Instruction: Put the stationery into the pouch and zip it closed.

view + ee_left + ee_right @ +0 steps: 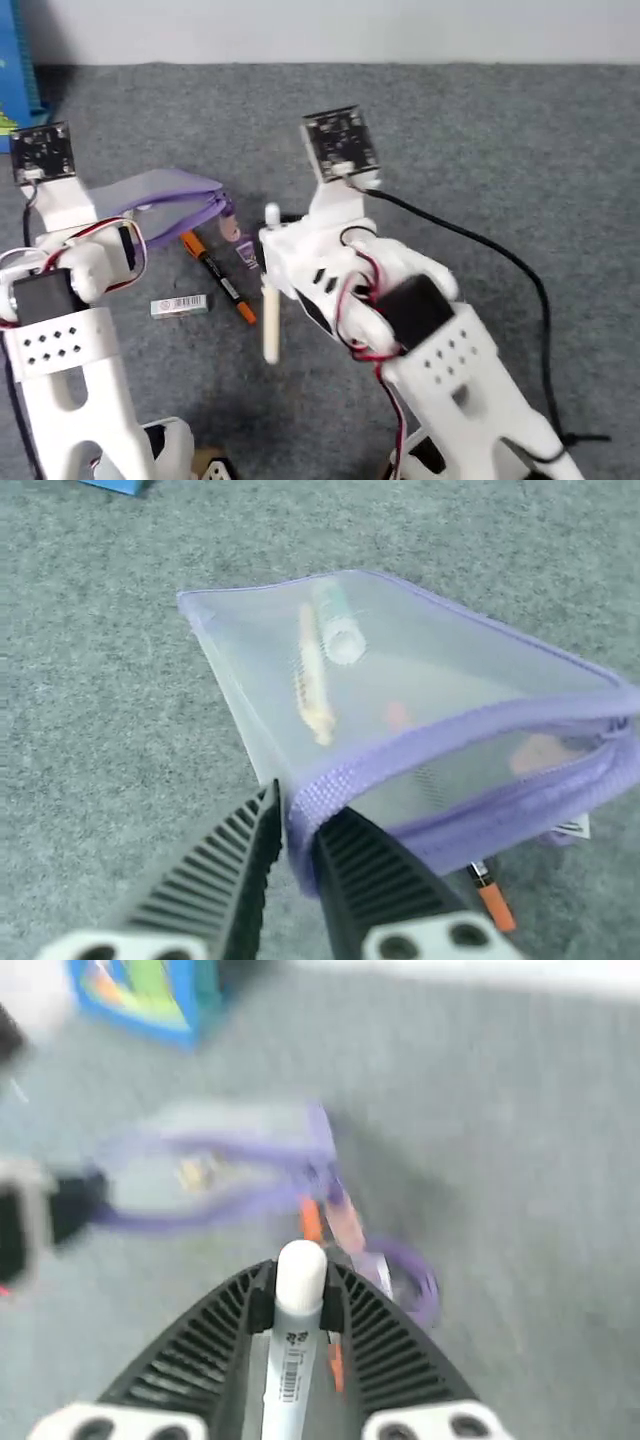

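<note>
The translucent purple pouch [165, 192] is held up off the grey carpet with its mouth open toward the right arm. My left gripper [296, 825] is shut on the pouch's [400, 700] purple zipper edge, and a pencil-like stick and a white tube show through its wall. My right gripper [300, 1295] is shut on a white marker [298, 1285], held a short way from the pouch mouth [250, 1185]. In the high view the white marker [270, 310] hangs lengthwise beside the right gripper [272, 262]. An orange and black pen [216, 276] lies on the carpet by the pouch mouth.
A small white eraser [180, 305] lies in front of the pouch. A purple zipper cord [245, 252] trails from the pouch mouth. A blue box [14, 75] stands at the far left edge. A black cable [500, 260] runs over the carpet on the right.
</note>
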Robot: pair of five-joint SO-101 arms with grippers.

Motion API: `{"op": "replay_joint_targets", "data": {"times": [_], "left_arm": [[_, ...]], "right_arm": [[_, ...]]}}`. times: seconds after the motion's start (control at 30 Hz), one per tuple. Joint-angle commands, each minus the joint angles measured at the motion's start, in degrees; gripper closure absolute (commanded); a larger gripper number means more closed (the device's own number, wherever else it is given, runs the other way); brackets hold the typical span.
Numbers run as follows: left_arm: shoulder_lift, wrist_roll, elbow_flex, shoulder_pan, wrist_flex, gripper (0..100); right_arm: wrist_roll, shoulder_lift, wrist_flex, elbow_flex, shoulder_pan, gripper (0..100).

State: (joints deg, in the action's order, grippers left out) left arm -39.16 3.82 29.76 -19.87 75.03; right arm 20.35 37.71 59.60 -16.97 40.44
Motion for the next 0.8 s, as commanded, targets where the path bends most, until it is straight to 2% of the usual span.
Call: {"op": "replay_joint_targets", "data": {"times": [0.0,0.17,0.5,0.6,0.77], "left_arm": [[-0.62,1.58,-0.84,0.97,0.09,99],[-0.62,1.58,-0.84,0.97,0.09,99],[-0.62,1.58,-0.84,0.97,0.09,99],[-0.62,1.58,-0.84,0.97,0.09,99],[-0.62,1.58,-0.84,0.88,0.09,99]], "right_arm": [[-0.7,4.0,-7.78,1.05,-0.84,99.1],[-0.7,4.18,-22.81,-3.34,-1.8,99.1],[-0.7,3.65,-62.81,-17.85,-4.53,99.1],[-0.7,3.56,-68.79,-20.84,-4.18,99.1],[-0.7,-1.45,-72.84,-22.77,-4.44,99.1]]}}
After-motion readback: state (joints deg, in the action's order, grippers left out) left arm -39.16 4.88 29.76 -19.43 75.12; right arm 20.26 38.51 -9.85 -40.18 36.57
